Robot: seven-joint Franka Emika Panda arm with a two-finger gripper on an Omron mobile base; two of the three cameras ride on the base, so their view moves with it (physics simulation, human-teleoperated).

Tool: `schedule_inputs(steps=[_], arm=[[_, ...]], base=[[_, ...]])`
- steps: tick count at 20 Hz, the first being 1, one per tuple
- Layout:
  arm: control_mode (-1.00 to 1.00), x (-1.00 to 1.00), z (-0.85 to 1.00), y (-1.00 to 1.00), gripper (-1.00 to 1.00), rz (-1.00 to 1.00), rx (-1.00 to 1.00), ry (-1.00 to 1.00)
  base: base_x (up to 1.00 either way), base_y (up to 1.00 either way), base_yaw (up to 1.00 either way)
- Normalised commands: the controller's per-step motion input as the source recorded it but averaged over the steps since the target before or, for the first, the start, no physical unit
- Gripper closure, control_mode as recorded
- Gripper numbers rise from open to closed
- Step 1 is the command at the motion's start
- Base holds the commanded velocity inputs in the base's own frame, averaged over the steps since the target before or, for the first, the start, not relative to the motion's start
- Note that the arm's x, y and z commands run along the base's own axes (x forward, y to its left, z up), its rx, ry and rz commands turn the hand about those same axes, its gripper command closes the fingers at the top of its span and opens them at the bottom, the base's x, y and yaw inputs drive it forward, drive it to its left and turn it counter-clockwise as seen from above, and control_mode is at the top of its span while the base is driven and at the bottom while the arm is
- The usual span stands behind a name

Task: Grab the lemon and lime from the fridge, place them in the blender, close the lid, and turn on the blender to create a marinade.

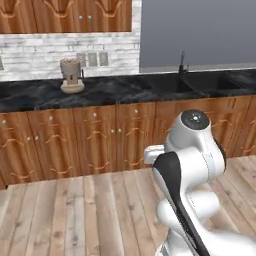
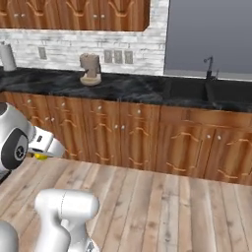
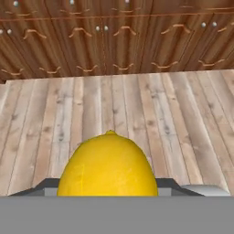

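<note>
The lemon (image 3: pixel 108 167) is bright yellow and fills the lower middle of the hand view, held between the dark fingertips (image 3: pixel 45 186) on either side. My gripper (image 3: pixel 108 191) is shut on it and points down at the plank floor in front of the base cabinets. In the right base view the gripper (image 2: pixel 42 151) hangs low at the left, above the floor, with a sliver of the lemon (image 2: pixel 40 157) showing under the white hand. The lime, fridge, blender and lid are out of view.
A black counter (image 1: pixel 115 90) runs over wooden base cabinets (image 2: pixel 123 133). On it stand a small beige appliance (image 1: pixel 71 75), a sink with a black faucet (image 2: pixel 209 66) and a paper towel roll (image 2: pixel 7 56). Wood floor (image 2: pixel 162 206) lies ahead.
</note>
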Motion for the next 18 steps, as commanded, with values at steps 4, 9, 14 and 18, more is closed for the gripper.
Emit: schedule_inputs(steps=[4,9,14,18], arm=[[1.00,0.00,0.00,0.00,1.00,0.00,0.00,0.00],[1.00,0.00,0.00,0.00,1.00,0.00,0.00,0.00],[1.00,0.00,0.00,0.00,1.00,0.00,0.00,0.00],[1.00,0.00,0.00,0.00,1.00,0.00,0.00,0.00]], base=[[0.28,-0.13,-0.65],[0.16,0.04,-0.79],[0.08,0.08,-0.83],[0.04,0.09,-0.86]])
